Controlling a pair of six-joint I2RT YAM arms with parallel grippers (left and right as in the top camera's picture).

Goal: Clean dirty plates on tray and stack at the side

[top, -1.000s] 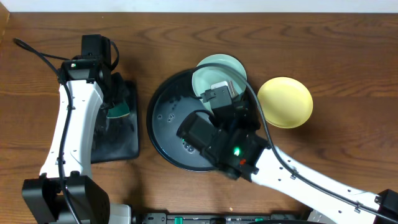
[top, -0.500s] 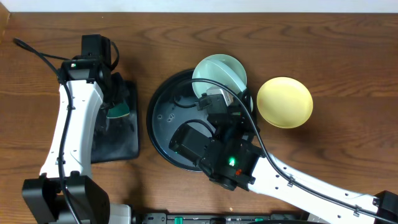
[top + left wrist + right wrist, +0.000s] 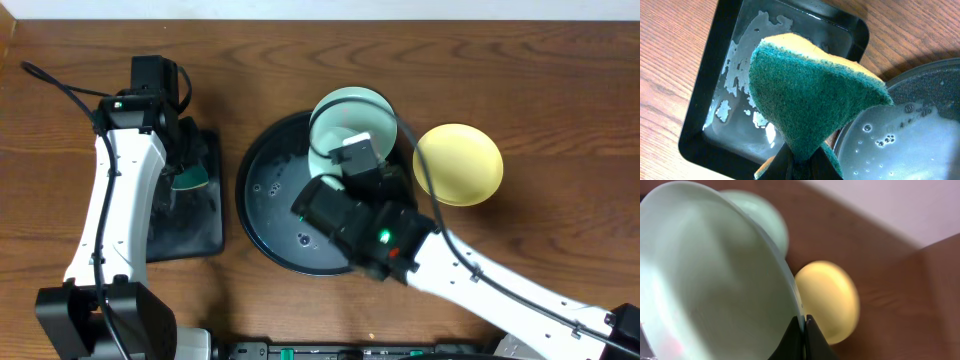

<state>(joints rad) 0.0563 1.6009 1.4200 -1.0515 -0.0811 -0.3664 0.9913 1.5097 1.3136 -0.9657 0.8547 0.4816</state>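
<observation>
Looking down from overhead, the large round black tray with a raised rim sits mid-tabletop. The right arm reaches across it to a pale turquoise round plastic plate tipped up at the tray's far edge, overlapping a second turquoise plate just behind. The pale yellow round plate lies flat on the wood just right of the tray, likely the start of the side stack. The left end effector hangs over the small rectangular black tray to the left, apparently parked there so its sponge can drip or be wetted. From the left wrist, that end effector is pinched tight on a green-and-yellow scouring sponge, held above shallow water in the rectangular tray, with the round tray's wet, beaded floor at lower right. From the right wrist, the right end effector is closed to a sliver on the rim of the tilted turquoise plate, which fills the left of the view. The tilt probably comes from the plate being carried. The second turquoise plate and the yellow plate lie beyond, apart from this end effector.
</observation>
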